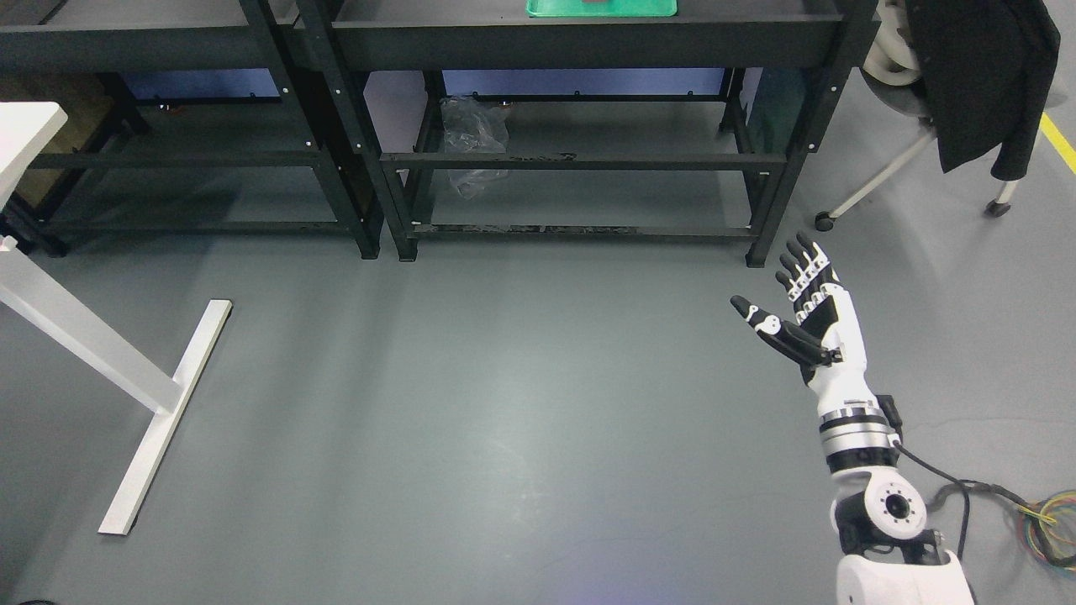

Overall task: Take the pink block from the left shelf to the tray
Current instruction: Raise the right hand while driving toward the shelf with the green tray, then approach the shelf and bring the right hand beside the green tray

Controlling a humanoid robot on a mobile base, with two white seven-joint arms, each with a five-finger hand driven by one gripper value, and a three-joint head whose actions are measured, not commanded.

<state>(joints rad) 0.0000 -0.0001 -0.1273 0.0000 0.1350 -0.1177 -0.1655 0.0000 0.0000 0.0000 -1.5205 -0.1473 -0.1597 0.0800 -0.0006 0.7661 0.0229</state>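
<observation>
— Grey floor [471, 403] fills most of the view. What stands at the back?

— Two black shelf units side by side. Left shelf [168, 38], right shelf [588, 42]. A green tray [601, 8] sits on the top level of the right one, cut by the upper edge.

— Pink block?

— A small reddish shape shows at the tray's top edge, too clipped to tell what it is. Cannot place the block for sure.

— Hands?

— Right hand [803, 315] raised over the floor at right, palm up, fingers [807, 265] straight and apart, thumb out to the side, holding nothing. It hangs well below the shelves and touches neither.

— Anything else?

— Crumpled clear plastic [475, 139] on a lower level of the right shelf. White desk [25, 126] with its foot [164, 416] at left. Dark jacket [983, 76] draped on a chair at upper right. Coloured cables [1046, 525] at lower right.
</observation>
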